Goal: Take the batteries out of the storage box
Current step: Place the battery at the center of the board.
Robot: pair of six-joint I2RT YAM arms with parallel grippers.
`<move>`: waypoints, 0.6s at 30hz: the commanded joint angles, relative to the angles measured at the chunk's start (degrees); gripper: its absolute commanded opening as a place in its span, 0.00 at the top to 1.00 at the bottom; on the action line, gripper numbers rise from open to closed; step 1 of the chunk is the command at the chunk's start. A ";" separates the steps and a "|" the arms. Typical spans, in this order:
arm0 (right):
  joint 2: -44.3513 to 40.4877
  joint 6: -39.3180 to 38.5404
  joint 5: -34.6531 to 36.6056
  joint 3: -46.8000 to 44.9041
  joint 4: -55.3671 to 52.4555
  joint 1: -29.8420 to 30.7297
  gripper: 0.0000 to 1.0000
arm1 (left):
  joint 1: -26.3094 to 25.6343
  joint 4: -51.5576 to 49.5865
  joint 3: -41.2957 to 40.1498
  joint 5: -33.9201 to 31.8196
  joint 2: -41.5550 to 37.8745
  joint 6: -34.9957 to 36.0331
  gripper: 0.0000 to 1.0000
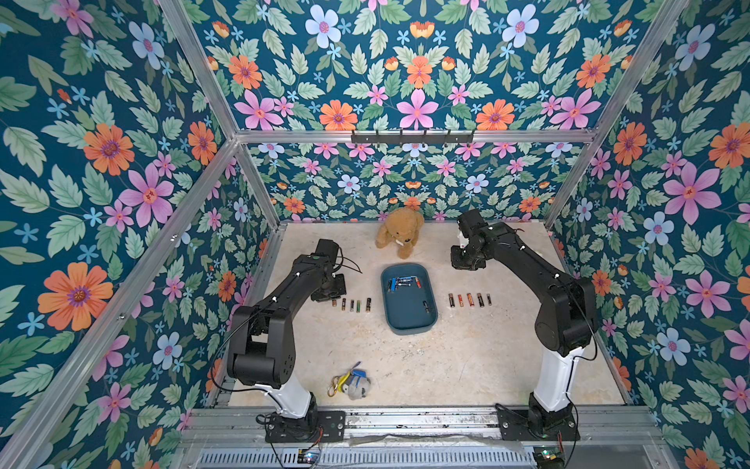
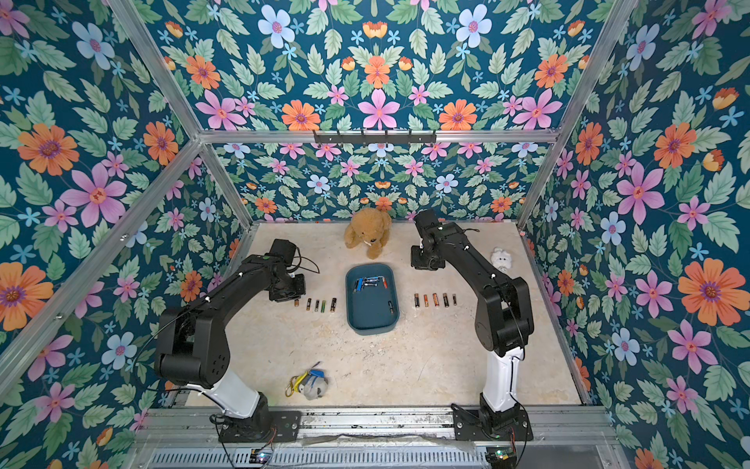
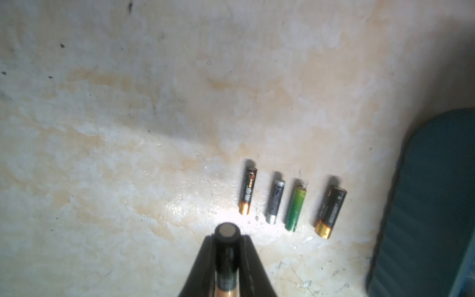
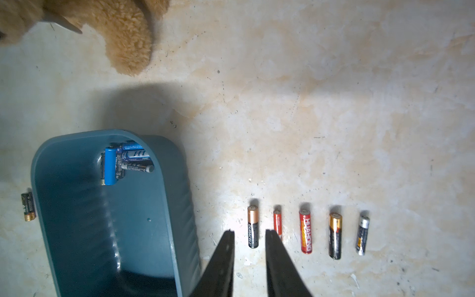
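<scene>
My left gripper pinches a black, copper-ended battery at the outer end of four laid-out cells. Beside them sits the teal storage box, with blue batteries heaped at its far end. By that end my right gripper hangs empty, jaws narrowly apart.

The teal storage box lies flat, with mostly blue batteries heaped at its far end and one dark cell by its right wall. A row of five lies to its right and a row of four to its left. My left claw pinches a black battery.
</scene>
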 commanded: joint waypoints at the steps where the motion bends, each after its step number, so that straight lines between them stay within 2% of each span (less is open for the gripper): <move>1: -0.29 0.71 0.44 0.23 -0.48 0.18 0.73 | 1.20 2.54 -1.26 -0.26 0.76 2.64 0.86; 18: 1.54 -0.28 1.23 2.90 -1.98 0.21 0.73 | 2.86 6.55 -1.91 1.14 5.87 6.13 0.85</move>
